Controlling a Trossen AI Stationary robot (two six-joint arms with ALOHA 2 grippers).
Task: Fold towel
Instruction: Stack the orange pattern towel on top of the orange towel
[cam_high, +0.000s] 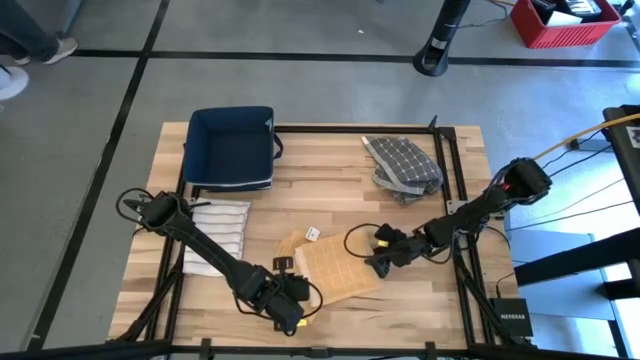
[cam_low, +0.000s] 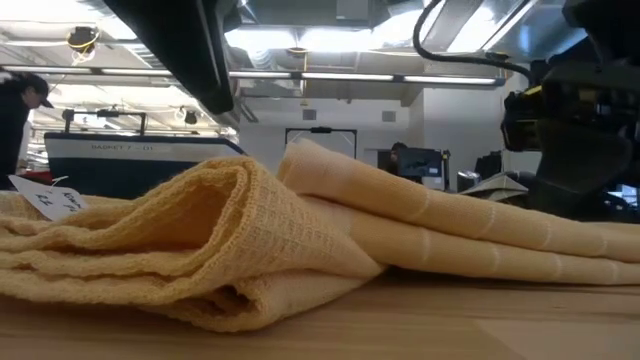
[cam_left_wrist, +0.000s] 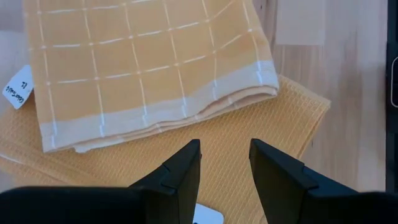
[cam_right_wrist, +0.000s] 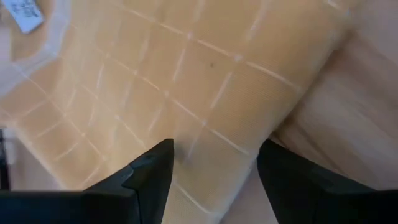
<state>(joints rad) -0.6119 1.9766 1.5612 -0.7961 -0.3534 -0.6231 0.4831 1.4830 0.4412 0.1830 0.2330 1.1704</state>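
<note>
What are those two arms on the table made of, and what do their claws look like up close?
Both arms are dark, slim and jointed, with black cables looping off them. The left gripper and right gripper each carry small yellow markings near the wrist. Up close, each gripper ends in two matte black, angular fingers with flat, stepped inner faces.

Care label (cam_right_wrist: 25, 14) print blurred, unreadable
</note>
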